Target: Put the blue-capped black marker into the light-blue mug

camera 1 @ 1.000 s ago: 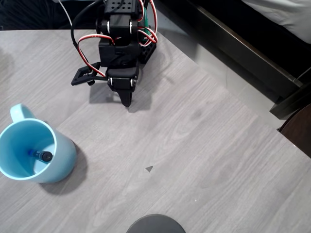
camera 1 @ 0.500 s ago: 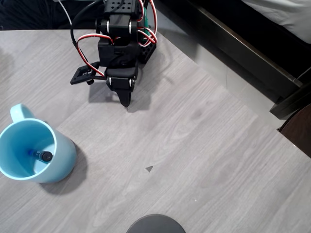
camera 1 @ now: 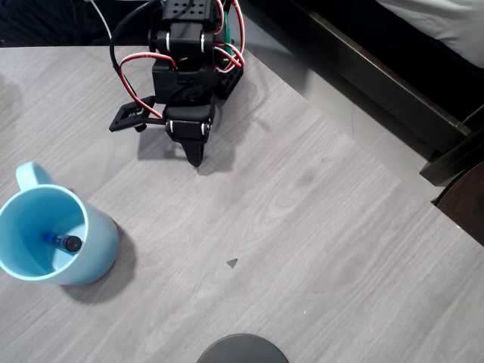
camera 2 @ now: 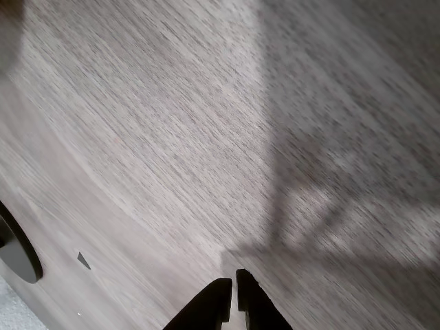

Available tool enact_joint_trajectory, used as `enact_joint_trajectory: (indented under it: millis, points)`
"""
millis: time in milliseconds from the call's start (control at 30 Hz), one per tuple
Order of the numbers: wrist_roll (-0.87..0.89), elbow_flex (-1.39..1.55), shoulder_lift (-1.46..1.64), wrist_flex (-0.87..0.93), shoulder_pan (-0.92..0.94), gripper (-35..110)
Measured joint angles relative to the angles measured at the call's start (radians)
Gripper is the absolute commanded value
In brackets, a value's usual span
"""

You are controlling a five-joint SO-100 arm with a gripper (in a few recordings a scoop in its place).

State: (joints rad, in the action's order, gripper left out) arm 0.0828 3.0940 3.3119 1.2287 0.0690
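The marker (camera 1: 63, 242) stands inside the mug (camera 1: 91, 249), its tip leaning toward the right wall in the overhead view, with a bit of blue showing low down. The mug sits at the left edge of the grey wood-grain table (camera 1: 302, 227), handle pointing up and to the left. The arm is folded near the top of the table, well apart from the mug, and its hand (camera 1: 195, 157) points down at bare wood. In the wrist view the hand (camera 2: 231, 292) has its fingers together with nothing between them. A small dark triangular fleck (camera 1: 231, 262) lies mid-table.
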Motion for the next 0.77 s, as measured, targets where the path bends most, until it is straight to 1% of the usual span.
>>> enact_joint_trajectory:
  millis: [433,533,767]
  points:
    - [0.0,0.0,0.0,0.0,0.0,0]
    - [0.0,0.0,0.0,0.0,-0.046,0]
    - [0.0,0.0,0.002,0.0,-0.074,0]
